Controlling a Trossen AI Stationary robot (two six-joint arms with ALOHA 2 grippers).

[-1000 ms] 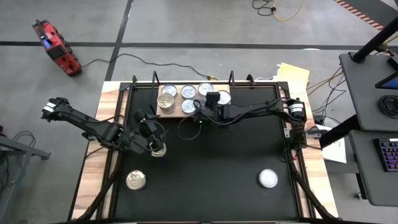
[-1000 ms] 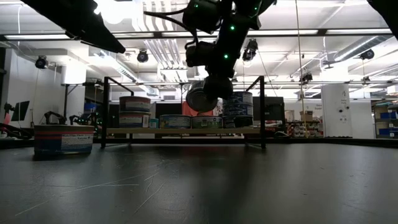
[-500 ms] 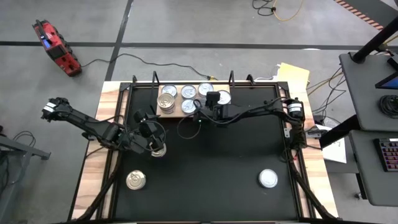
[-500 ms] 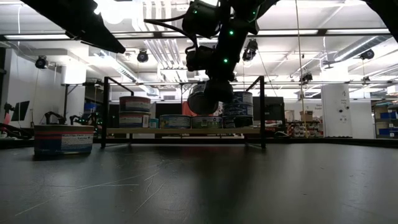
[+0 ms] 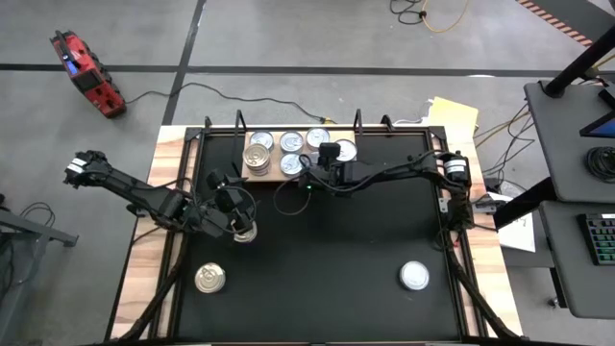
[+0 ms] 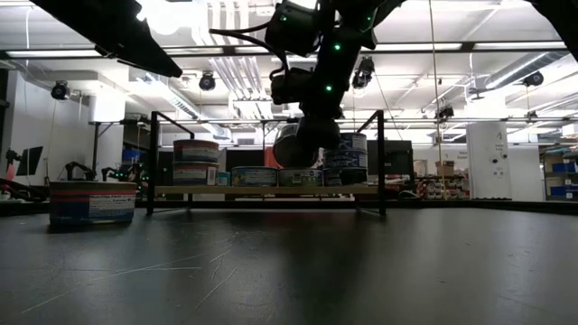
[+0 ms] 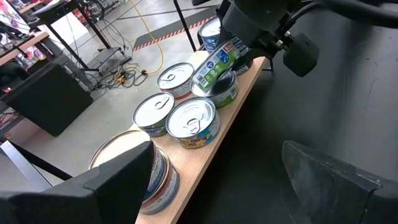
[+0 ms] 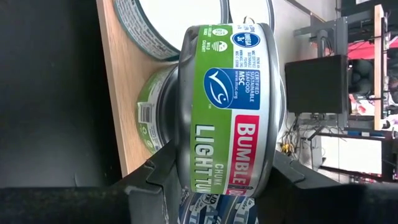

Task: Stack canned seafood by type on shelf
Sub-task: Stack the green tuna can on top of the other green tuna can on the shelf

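The shelf is a wooden board at the table's far edge and carries several tins of canned seafood, some of them stacked. My right gripper hangs over the shelf's near edge, shut on a green-labelled tin. That tin hangs just above another green-labelled tin, which stands on the shelf. My left gripper waits open above the table's left half with nothing between its fingers. A loose tin shows right by it in the high view. My right gripper pinches the green-labelled tin between its two fingers, one on each flat end, so the label wall faces the wrist camera. The fingers slant down from the table's right side. The tin is tipped on edge and lifted clear above the shelf.
A gold-topped tin stands near the table's front left and a silver-topped one near the front right. A black metal frame rises around the shelf. The middle of the black table is bare.
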